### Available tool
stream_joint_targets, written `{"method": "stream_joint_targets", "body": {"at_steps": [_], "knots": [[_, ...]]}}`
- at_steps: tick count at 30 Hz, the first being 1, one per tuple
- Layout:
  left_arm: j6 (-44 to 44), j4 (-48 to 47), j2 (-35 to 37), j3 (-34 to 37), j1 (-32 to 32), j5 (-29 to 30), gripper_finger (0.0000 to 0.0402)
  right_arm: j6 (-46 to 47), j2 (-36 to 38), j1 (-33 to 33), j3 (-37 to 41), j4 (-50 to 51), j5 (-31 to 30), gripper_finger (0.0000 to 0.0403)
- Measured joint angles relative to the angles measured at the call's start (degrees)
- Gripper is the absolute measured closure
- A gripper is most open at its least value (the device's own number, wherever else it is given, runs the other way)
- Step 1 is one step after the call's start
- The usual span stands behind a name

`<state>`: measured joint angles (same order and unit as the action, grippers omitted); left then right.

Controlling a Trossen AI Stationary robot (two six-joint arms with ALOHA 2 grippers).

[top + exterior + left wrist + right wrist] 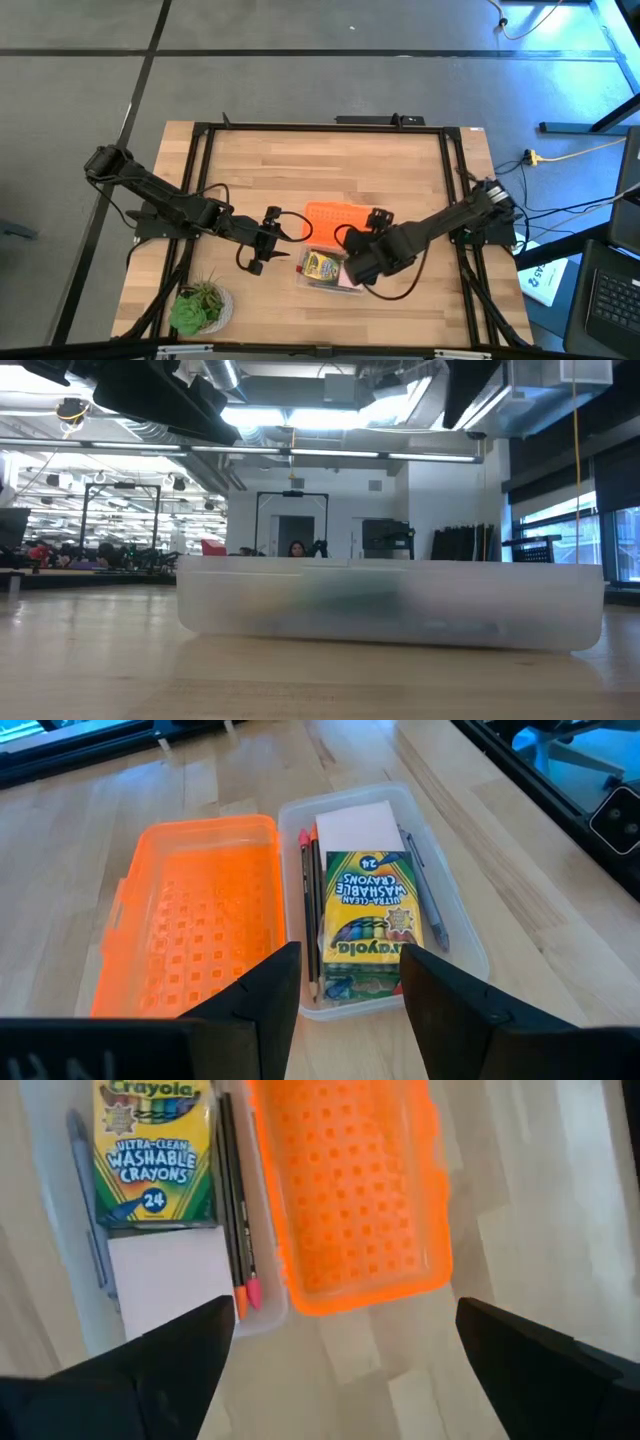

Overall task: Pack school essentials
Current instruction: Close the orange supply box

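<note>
A clear plastic case [465, 935] lies open on the table, its orange lid [190, 910] folded out flat beside it on the far side. Inside lie a yellow-green crayon box [372, 920], a pink note pad [360, 825], two thin pencils [308, 910] and a greyish pen [425, 890]. My left gripper [350, 960] hovers open just left of the case [330, 268], with nothing between its fingers. My right gripper [345, 1315] hangs wide open above the case's right end, pointing steeply down, and is also empty. In the low view the case [390, 605] fills the middle.
A small green potted plant [200, 305] stands at the table's near left corner. A black frame [320, 128] runs around the table's edges. Bare wood lies on the far half of the table [320, 170], behind the lid.
</note>
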<state>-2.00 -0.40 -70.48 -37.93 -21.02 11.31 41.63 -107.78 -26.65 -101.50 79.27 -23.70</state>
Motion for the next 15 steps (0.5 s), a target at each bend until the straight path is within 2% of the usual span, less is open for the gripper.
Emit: {"method": "stream_joint_targets", "body": {"at_steps": [3,7,10,15], "knots": [[0.00,0.20,0.00,0.00,0.00,-0.02,0.0237,1.70,4.15,0.44,4.99,-3.22,0.24,0.0021],[-0.04,0.84,0.00,0.04,0.00,0.15,0.0237,1.81,9.32,2.34,14.31,-12.65,2.56,0.0021],[4.09,0.59,0.00,0.04,0.46,1.07,0.0237,1.71,13.18,4.54,22.44,-20.66,4.72,0.0021],[8.56,-4.41,-1.13,0.05,2.32,1.44,0.0237,5.25,18.90,7.62,33.14,-22.26,5.42,0.0021]]}}
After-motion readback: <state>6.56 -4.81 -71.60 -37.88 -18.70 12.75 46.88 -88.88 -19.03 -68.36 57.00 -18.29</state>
